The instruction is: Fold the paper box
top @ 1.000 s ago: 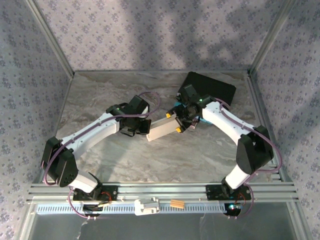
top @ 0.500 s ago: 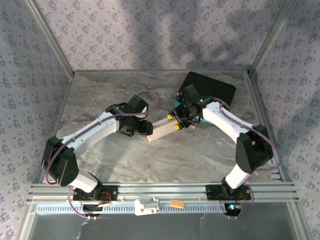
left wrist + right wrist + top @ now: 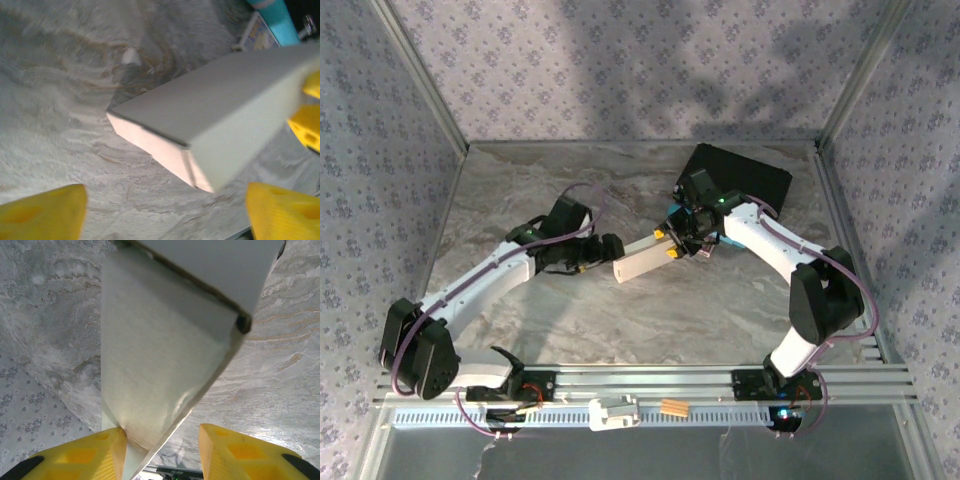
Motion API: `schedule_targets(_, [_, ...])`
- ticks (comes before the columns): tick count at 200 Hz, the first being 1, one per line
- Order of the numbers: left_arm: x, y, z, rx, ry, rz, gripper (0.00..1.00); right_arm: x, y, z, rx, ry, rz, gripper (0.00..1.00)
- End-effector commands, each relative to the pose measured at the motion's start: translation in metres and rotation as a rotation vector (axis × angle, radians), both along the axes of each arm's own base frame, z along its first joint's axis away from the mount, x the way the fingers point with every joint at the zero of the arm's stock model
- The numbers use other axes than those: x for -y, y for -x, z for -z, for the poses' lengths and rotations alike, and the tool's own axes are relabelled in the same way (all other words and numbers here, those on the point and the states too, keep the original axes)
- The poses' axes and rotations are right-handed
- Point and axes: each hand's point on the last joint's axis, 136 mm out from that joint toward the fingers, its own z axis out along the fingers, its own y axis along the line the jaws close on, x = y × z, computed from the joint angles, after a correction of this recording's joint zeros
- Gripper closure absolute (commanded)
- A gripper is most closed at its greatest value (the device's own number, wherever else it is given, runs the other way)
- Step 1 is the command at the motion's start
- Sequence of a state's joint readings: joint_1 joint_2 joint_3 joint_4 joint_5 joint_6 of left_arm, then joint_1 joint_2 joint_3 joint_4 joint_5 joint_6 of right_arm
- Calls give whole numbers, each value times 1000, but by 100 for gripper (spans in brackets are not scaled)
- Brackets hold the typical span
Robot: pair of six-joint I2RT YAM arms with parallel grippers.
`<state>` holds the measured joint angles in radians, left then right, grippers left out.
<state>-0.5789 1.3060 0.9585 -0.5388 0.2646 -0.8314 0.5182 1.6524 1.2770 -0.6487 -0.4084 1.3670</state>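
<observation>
Box (image 3: 642,260) looks formed, raised mid-worktop (image 3: 520,190), its 3 o'clock end pinched by the right tool (image 3: 670,248); left tool (image 3: 608,255) spread just off the 9 o'clock end; probably closing stage; next needs that end squared or tucked.

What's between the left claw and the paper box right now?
Bare marbled tabletop. The left wrist view shows it between the open left claw and the near end of the paper box.
</observation>
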Motion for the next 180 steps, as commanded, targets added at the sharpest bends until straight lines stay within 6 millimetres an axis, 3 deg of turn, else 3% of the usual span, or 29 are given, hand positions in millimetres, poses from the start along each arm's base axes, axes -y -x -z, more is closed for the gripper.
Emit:
schedule_targets(1, [2, -18, -14, 20, 182, -117, 35, 31, 43, 59, -227, 193, 0, 57])
schedule_targets(11, [1, -22, -15, 22, 212, -132, 40, 31, 43, 59, -228, 194, 0, 57])
schedule_targets(72, [1, -21, -28, 45, 242, -127, 44, 28, 42, 60, -231, 189, -2, 58])
schedule_targets(94, [4, -17, -17, 12, 237, -110, 44, 29, 43, 60, -232, 192, -1, 58])
schedule_targets(147, [7, -3, 33, -85, 166, -57, 46, 28, 44, 62, -239, 187, -1, 58])
schedule_targets(180, [-3, 2, 37, -85, 113, -62, 49, 28, 27, 41, -152, 163, -13, 55])
